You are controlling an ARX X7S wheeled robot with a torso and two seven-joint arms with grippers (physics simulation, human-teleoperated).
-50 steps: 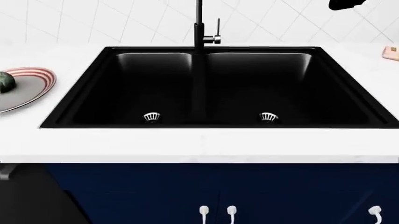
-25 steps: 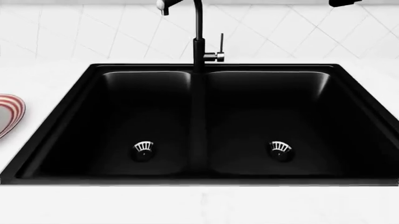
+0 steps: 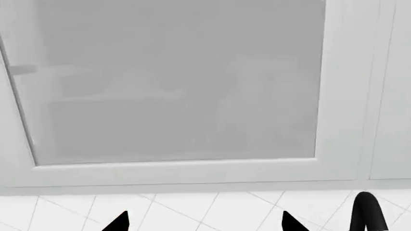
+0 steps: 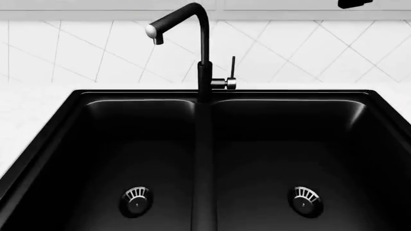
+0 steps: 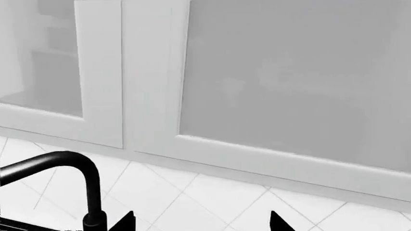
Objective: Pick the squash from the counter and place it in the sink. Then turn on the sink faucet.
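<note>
Both basins of the sink (image 4: 96, 144) bare beneath the sink faucet (image 4: 204, 72); left gripper (image 3: 202, 224) and right gripper (image 5: 200, 222) spread wide.

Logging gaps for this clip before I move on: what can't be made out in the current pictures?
- Squash: in no view, so its place is unknown.
- Sink: head view, front rim cut off by the bottom edge.
- Left gripper, right gripper: wrist views, only the tips of the jaws show, spread apart with nothing between them.
- Cabinet doors: frosted glass blurs the contents.
- Dark shape: head view, clipped by the top edge.
</note>
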